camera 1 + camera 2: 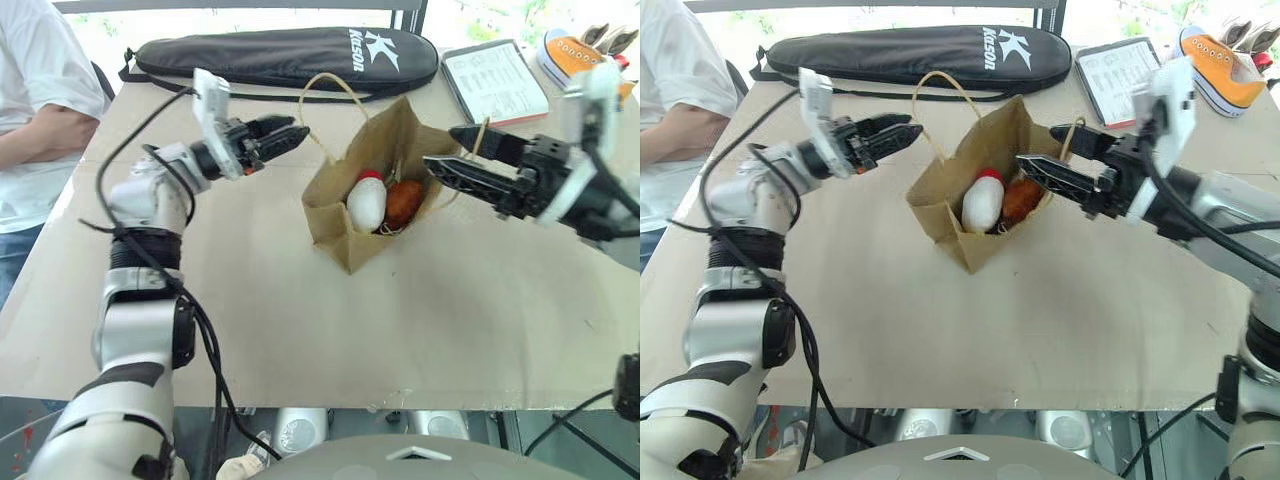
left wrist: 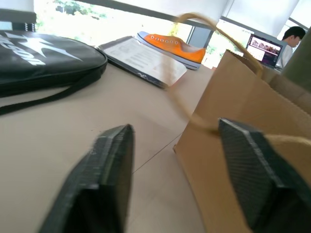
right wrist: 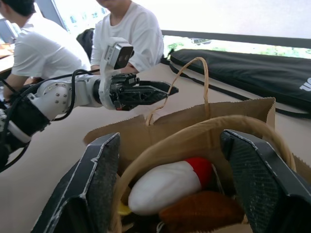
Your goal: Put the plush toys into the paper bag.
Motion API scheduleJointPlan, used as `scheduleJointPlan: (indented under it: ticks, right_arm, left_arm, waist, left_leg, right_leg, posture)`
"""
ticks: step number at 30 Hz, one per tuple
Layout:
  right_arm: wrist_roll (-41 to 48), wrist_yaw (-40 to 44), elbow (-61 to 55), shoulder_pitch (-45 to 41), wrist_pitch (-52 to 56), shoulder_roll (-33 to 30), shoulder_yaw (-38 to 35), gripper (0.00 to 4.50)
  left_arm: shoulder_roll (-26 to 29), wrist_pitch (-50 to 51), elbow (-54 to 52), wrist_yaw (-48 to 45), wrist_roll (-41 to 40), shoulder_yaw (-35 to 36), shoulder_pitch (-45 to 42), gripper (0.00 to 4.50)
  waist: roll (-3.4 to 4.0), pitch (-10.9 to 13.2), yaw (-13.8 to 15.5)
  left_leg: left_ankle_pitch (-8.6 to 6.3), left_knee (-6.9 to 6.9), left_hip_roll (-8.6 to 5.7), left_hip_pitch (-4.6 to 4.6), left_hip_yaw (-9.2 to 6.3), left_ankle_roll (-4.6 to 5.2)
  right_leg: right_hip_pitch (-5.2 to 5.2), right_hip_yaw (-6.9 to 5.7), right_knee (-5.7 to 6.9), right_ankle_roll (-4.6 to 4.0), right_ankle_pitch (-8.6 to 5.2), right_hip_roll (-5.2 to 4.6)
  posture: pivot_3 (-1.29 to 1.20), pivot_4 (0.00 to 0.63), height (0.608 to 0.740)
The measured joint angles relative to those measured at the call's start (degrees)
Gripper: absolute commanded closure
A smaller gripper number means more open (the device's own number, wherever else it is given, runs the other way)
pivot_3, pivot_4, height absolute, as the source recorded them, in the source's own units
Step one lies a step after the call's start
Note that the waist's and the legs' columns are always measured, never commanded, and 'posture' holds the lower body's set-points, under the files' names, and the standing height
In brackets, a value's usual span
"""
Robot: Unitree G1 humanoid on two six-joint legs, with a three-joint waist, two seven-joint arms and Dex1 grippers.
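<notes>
Pincers both gape empty, left [image 1: 285, 135] and right [image 1: 455, 160] flanking my paper bag [image 1: 340, 205], since both plush toys [image 1: 385, 203] already sit inside.

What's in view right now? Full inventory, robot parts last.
paper bag: 1, brown, table centre, lying open
plush toys: 2, white with red top and orange-brown, inside the bag
racket case: 1, black, far edge
clipboard sheet: 1, white, far right
sneaker: 1, orange, far right corner
person: white shirt, left of the table
table: 1, tan
left tool: black, open, left of the bag
right tool: black, open, at the bag's mouth
</notes>
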Motion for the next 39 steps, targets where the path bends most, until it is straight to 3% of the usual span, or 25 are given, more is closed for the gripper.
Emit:
scheduleJointPlan:
  ticks: [1, 6, 11, 16, 22, 24, 27, 31, 35, 39]
  right_arm:
    - [1.88, 0.08, -0.43, 0.75, -0.02, -1.81, -1.15, 1.20]
    - [4.96, 1.85, -1.13, 4.15, 0.52, -10.42, -2.66, 1.20]
    - [6.31, 4.37, -1.26, 8.66, 0.58, -14.77, -3.52, 1.20]
    - [9.54, 7.40, -2.99, 17.83, 1.03, -19.36, -13.15, 1.20]
    - [13.26, 9.17, -4.71, 27.38, 1.13, -19.84, -23.02, 1.20]
    - [12.09, 10.69, -6.02, 30.90, 1.10, -19.70, -23.71, 1.71]
    - [4.09, 11.21, -9.18, 31.37, -1.49, -16.46, -14.07, 2.53]
    - [-14.65, 10.31, -9.63, 26.54, -6.86, -10.30, 7.30, 4.47]
    - [-26.74, 9.94, -4.43, 18.33, -12.33, 0.02, 20.51, 4.47]
    - [-34.43, 10.34, 1.94, 11.78, -16.36, 7.14, 26.94, 4.47]
  left_arm:
    - [0.44, 1.54, -2.75, 0.15, -0.89, 1.01, 1.92, 0.02]
    - [0.56, 9.10, -15.62, 2.24, -6.12, 4.49, 10.21, 0.02]
    - [0.53, 12.40, -25.69, 3.84, -9.75, 6.02, 15.51, 0.02]
    - [2.34, 15.94, -32.57, 4.70, -12.71, 7.17, 22.45, 0.02]
    - [4.63, 16.56, -36.88, 3.47, -14.04, 7.81, 28.03, 0.02]
    - [5.35, 16.32, -37.78, 2.21, -13.94, 7.13, 29.47, 0.00]
    - [5.94, 14.07, -38.79, 0.83, -11.47, 4.10, 29.92, 0.00]
    - [5.87, 10.79, -39.72, -0.64, -8.43, 0.30, 30.52, 0.00]
    - [5.95, 8.27, -41.33, -0.81, -6.25, -1.59, 31.06, 0.00]
    - [5.46, 4.99, -42.65, 0.94, -2.56, -3.16, 31.75, 0.00]
  waist:
    - [0.00, 0.00, 0.00]
    - [-0.02, -0.01, 0.05]
    - [-0.03, -0.01, 0.20]
    - [-0.04, -0.01, 0.45]
    - [-0.05, -0.02, 0.74]
    - [-0.07, -0.03, 0.91]
    - [-0.16, -0.09, 0.95]
    - [-0.14, -0.08, 0.79]
    - [-0.15, -0.08, 0.58]
    - [-0.14, -0.08, 0.74]
  left_leg:
    - [0.00, 0.01, 0.02, 0.02, 0.00, 0.00]
    - [0.00, 0.10, 0.04, 0.15, 0.00, 0.00]
    - [0.00, 0.08, 0.04, 0.21, 0.09, 0.01]
    - [0.00, 0.06, 0.04, 0.25, 0.10, 0.00]
    - [-0.01, 0.06, 0.03, 0.40, 0.11, 0.01]
    - [-0.01, 0.07, 0.02, 0.42, 0.11, 0.01]
    - [-0.04, 0.11, -0.01, 0.48, 0.09, 0.07]
    - [-0.01, 0.13, -0.03, 0.45, 0.12, 0.01]
    - [0.00, 0.14, -0.02, 0.41, 0.11, 0.01]
    - [-0.01, 0.15, -0.03, 0.40, 0.15, 0.01]
  right_leg:
    - [0.01, 0.01, 0.01, 0.00, 0.00, 0.00]
    - [0.11, 0.28, 0.10, 0.00, 0.00, 0.02]
    - [0.14, 0.45, 0.08, 0.01, 0.00, 0.01]
    - [0.14, 0.47, 0.08, 0.02, -0.01, 0.05]
    - [0.30, 0.48, 0.06, 0.03, -0.01, 0.06]
    - [0.31, 0.48, 0.06, 0.03, -0.02, 0.06]
    - [0.37, 0.49, 0.06, 0.03, -0.02, 0.10]
    - [0.31, 0.54, 0.09, 0.03, -0.02, 0.12]
    - [0.28, 0.53, 0.10, 0.02, -0.02, 0.16]
    - [0.26, 0.54, 0.09, 0.02, -0.01, 0.15]
  posture:
    - [0.00, 0.150, 0.740]
    - [0.00, 0.150, 0.740]
    - [0.00, 0.150, 0.740]
    - [0.00, 0.150, 0.740]
    - [0.00, 0.150, 0.740]
    - [0.00, 0.150, 0.740]
    - [0.00, 0.150, 0.740]
    - [0.00, 0.150, 0.740]
    - [0.00, 0.150, 0.740]
    - [0.00, 0.150, 0.740]
